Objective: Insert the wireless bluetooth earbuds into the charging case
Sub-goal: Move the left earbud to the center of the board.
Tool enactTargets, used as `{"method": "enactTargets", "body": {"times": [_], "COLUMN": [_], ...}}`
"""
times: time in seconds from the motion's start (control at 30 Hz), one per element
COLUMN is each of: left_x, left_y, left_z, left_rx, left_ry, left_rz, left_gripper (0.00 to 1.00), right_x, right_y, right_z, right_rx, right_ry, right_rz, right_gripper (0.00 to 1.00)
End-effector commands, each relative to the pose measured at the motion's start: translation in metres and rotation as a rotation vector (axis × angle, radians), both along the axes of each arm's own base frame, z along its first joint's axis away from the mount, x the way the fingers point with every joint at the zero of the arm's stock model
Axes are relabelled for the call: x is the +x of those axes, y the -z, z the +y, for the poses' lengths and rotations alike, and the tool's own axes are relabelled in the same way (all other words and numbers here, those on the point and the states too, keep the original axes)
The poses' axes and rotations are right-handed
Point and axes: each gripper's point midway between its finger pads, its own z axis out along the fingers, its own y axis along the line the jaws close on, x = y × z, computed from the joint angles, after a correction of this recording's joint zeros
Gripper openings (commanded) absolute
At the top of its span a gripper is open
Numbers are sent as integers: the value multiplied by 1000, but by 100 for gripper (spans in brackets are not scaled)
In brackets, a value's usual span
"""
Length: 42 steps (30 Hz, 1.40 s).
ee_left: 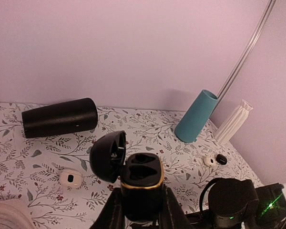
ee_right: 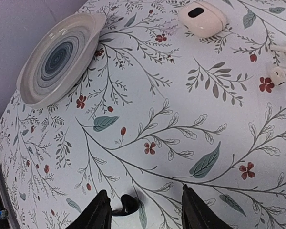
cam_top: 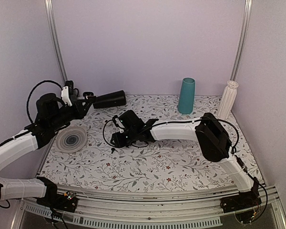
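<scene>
The left gripper (ee_left: 141, 210) clamps the charging case (ee_left: 142, 179), lid open, above the floral table (ee_right: 181, 119). The right gripper (ee_right: 145, 212), fingers apart, straddles a black earbud (ee_right: 128, 204) lying on the tabletop near a striped plate (ee_right: 57, 57).

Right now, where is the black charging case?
In the left wrist view, the charging case is clamped in the left tool, lid open, above the table near the black cylinder.
</scene>
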Motion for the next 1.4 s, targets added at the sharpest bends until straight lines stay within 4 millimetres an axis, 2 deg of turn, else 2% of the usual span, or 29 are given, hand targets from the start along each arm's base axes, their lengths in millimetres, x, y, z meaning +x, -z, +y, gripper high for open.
{"method": "enactTargets", "body": {"times": [0.0,0.33,0.57,0.87,1.03,1.37], "left_x": [-3,-1,-1,-1,-1,4], "left_y": [-11,-7,-7,-7,-6,-2], "left_z": [4,5,5,6,5,1], "left_rx": [-21,-31,-38,-44,-49,-68], "left_ry": [9,13,20,17,18,35], "left_rz": [-18,-4,0,4,7,27], "left_gripper": [0,0,0,0,0,0], "right_x": [-2,-13,-13,-18,-27,-48], "right_y": [14,32,41,50,53,29], "right_z": [9,20,23,18,7,-36], "right_rx": [-54,-140,-228,-273,-294,-276], "right_ry": [-13,-46,-41,-52,-64,-58], "right_rz": [-53,-119,-228,-223,-198,-190], "right_gripper": [49,47,41,26,15,14]}}
